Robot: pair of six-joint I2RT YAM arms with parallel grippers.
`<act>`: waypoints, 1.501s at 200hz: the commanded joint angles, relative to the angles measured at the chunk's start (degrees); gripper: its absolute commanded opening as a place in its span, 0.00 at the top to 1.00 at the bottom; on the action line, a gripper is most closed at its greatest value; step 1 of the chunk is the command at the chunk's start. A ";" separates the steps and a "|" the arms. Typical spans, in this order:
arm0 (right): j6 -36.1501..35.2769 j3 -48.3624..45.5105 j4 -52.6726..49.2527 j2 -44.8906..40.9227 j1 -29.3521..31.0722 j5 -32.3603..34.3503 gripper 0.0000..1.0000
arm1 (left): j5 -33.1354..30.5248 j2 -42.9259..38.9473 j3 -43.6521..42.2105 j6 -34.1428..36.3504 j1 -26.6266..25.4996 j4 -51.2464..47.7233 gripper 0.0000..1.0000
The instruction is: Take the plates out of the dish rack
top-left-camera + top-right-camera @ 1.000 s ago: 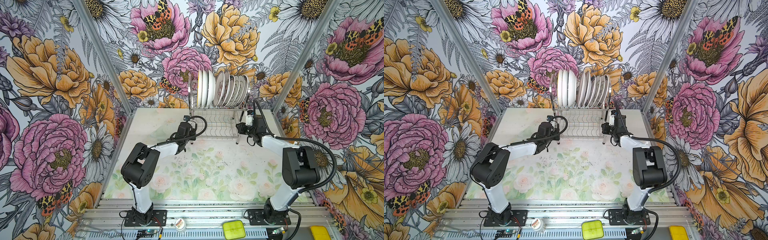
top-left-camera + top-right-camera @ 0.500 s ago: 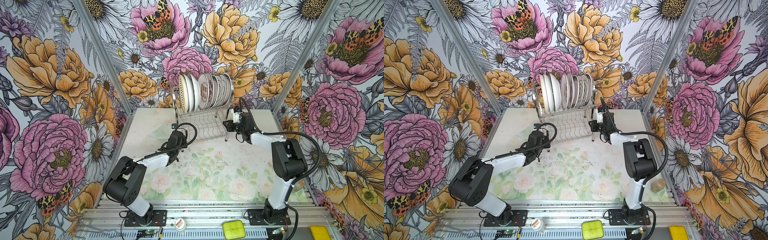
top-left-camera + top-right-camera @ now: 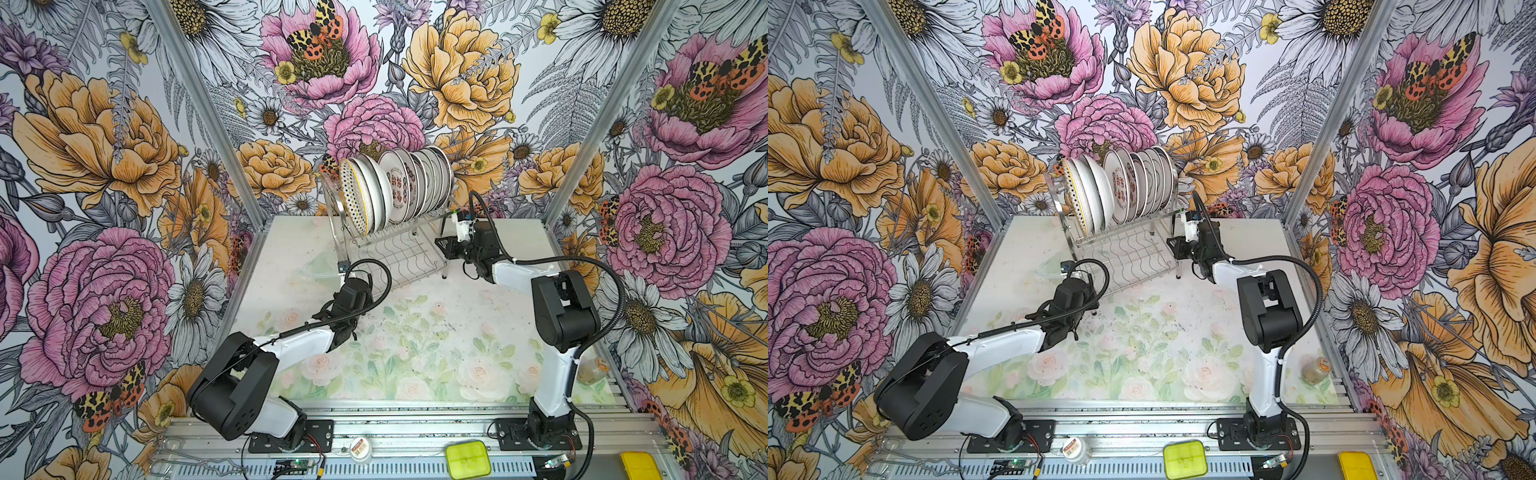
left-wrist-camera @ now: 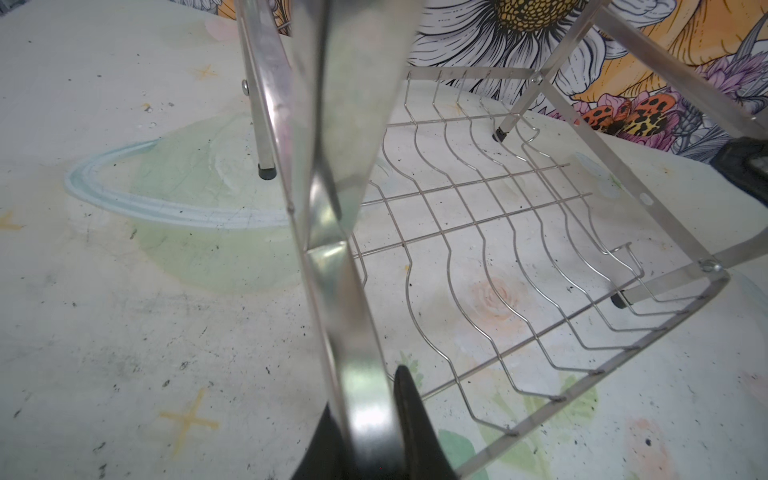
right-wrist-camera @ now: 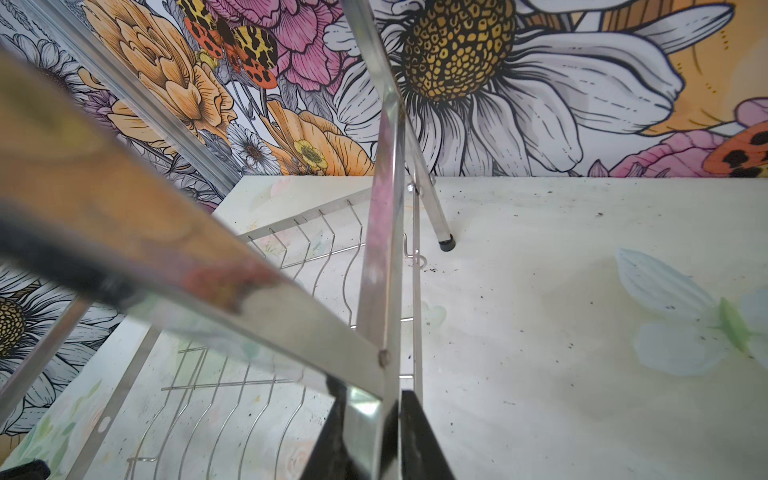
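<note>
**Spotter:** Your left gripper (image 4: 365,415) first: two black fingers (image 4: 409,399) pinched narrow on a steel end band of the dish rack (image 3: 395,253).

**Caller:** Right gripper (image 5: 372,415) matches, a tight clamp on the opposite end band. Two grippers, one rack.

**Spotter:** And the plates (image 3: 397,187)?

**Caller:** About ten. The rear ones overlap, so you can't count them exactly. All stand on edge in the upper tier, with the black-patterned plate (image 3: 353,195) at the left end.

**Spotter:** The rack sits skewed at the back middle of the table (image 3: 415,340).
</note>
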 commanded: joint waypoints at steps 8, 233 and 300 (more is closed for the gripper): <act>18.33 2.93 0.74 5.06 1.55 3.95 0.84 | 5.53 -3.70 -1.90 1.29 -6.68 -0.62 1.00; 18.48 4.07 0.82 5.86 2.02 2.01 0.58 | -1.69 -5.34 -3.93 -3.16 -15.00 -4.69 0.82; 17.78 1.34 0.51 2.13 1.52 2.00 0.40 | -4.00 -8.83 -5.47 -2.97 -14.89 -5.95 0.44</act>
